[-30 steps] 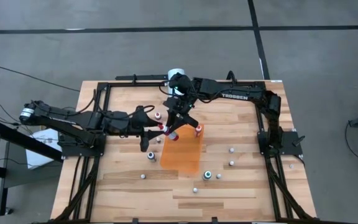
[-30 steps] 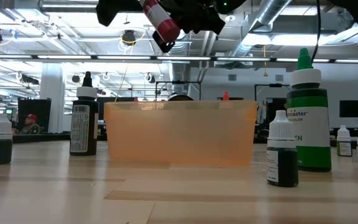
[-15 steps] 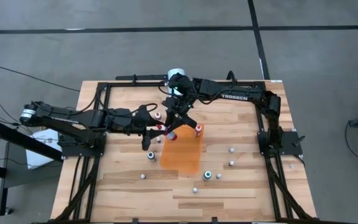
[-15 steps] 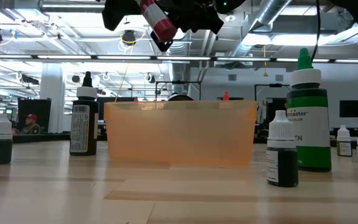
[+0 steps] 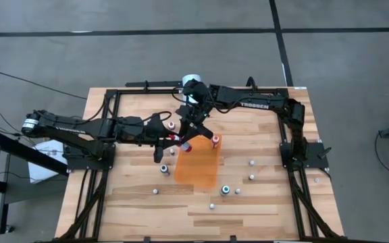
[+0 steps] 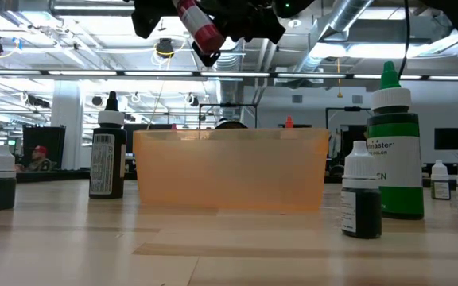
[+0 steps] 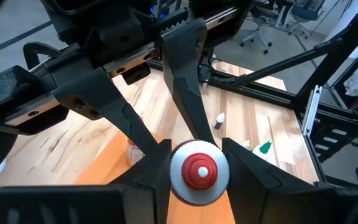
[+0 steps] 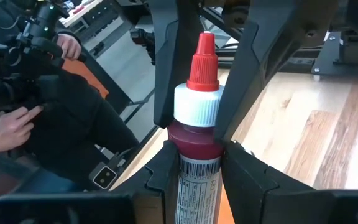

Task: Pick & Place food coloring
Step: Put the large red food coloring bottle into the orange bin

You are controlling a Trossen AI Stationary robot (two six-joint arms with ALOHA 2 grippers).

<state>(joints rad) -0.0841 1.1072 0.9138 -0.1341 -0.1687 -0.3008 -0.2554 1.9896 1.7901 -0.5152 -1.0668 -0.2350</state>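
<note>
Above the orange bin (image 6: 229,171), both the right gripper (image 8: 194,155) and left gripper (image 7: 197,171) pinch one red food coloring bottle (image 8: 194,134), likely a handover before dropping it in.

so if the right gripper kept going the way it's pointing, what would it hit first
Most likely the left gripper. The right gripper holds the red food coloring bottle with its cap aimed at the left gripper's fingers, which close around the cap. Depth between them is hard to judge.

Grey floor (image 5: 147,61), ceiling ducts (image 6: 348,20), lamps (image 6: 164,49)
</note>
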